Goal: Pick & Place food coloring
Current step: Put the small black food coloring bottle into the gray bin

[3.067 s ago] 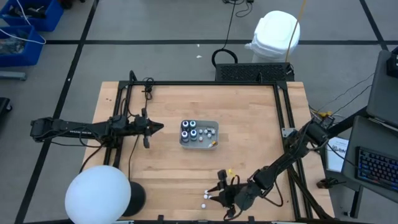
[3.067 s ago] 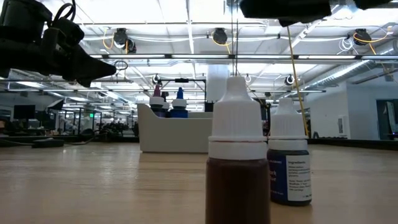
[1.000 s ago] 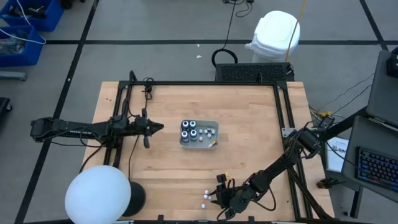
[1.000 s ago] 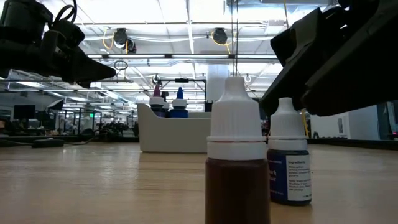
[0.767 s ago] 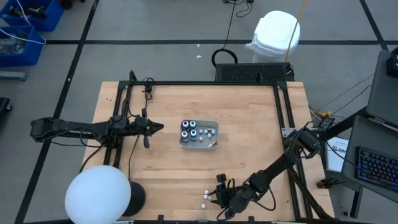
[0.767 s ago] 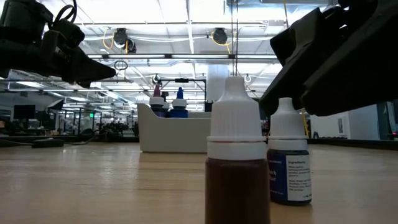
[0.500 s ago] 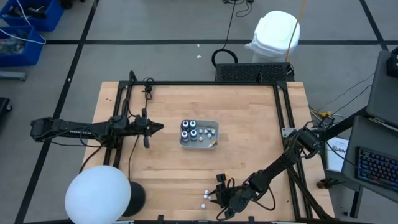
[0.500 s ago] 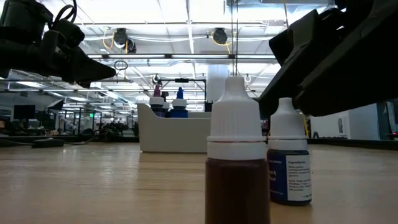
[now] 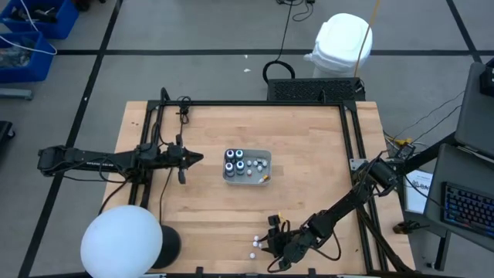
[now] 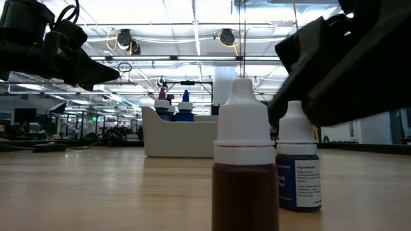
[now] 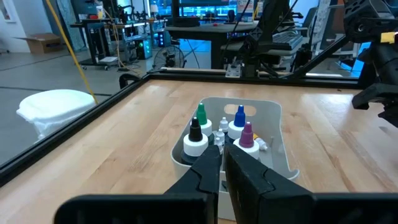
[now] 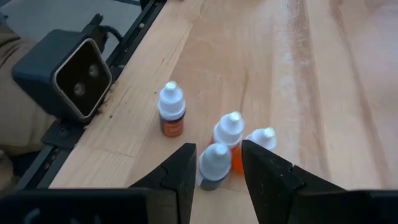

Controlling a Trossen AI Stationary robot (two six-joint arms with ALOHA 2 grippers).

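Near the table's near edge stand several small food coloring bottles with white caps. A dark one [image 12: 214, 165] stands between the fingers of my open right gripper [image 12: 214, 177], with a gap on each side. An orange one [image 12: 231, 142] and another [image 12: 264, 138] are just beyond it. A brown one [image 12: 171, 113] stands apart and fills the front of the low view [image 10: 244, 173]. More bottles [image 11: 217, 127] stand in a pale tray [image 9: 247, 177] at mid-table. My left gripper [image 9: 197, 158] hangs shut, level, left of that tray.
The low camera's black box [image 12: 68, 78] sits on the black frame rail next to the brown bottle. A big white ball [image 9: 121, 241] stands at the table's near left corner. Bare wood lies between the tray and the near bottles.
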